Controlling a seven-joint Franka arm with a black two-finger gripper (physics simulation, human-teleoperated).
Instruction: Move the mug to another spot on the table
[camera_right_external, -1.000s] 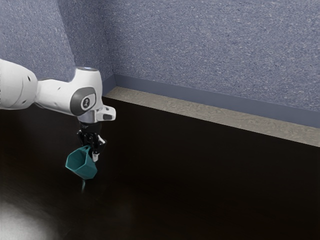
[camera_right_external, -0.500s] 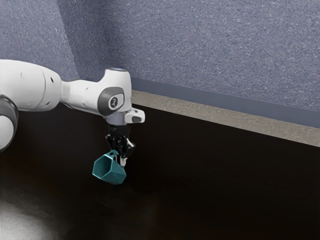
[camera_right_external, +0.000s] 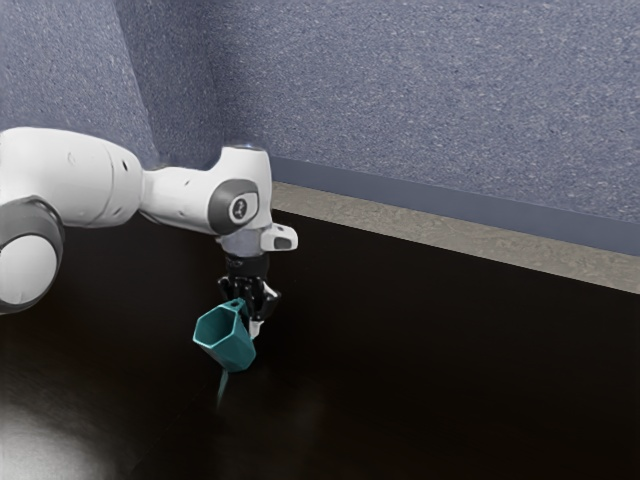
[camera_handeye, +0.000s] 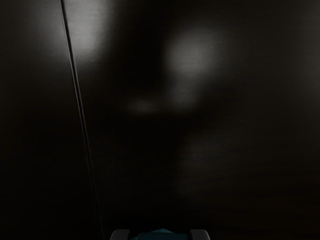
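The claw (camera_right_external: 252, 308) is drawn narrow and pinches the teal mug (camera_right_external: 226, 340) at its upper edge, on the side away from the arm (camera_right_external: 120, 190); whether the fingers have the wall or a handle I cannot tell. The relation that matters is that the mug does not sit squarely under the claw. It hangs below it and off toward the exterior view's left, tipped so that its mouth faces up and to that left and its long axis slants instead of standing upright. Its lowest corner is just above the dark bench (camera_right_external: 450, 380), or perhaps grazing it; the teal reflection (camera_right_external: 222, 385) starts right beneath that corner, so the gap, if any, is slight. The mug hangs over the part of the bench near the corner where the two walls meet, in from the far edge that borders the beige floor strip (camera_right_external: 450, 235), with open dark surface stretching toward the exterior view's right. In the wrist view a sliver of teal shows at the hand, above glossy bench crossed by a thin seam (camera_handeye: 80, 125). My judgement is that setting down from this pose puts the low corner down first, so the mug will likely rock onto its base or tip when let go.
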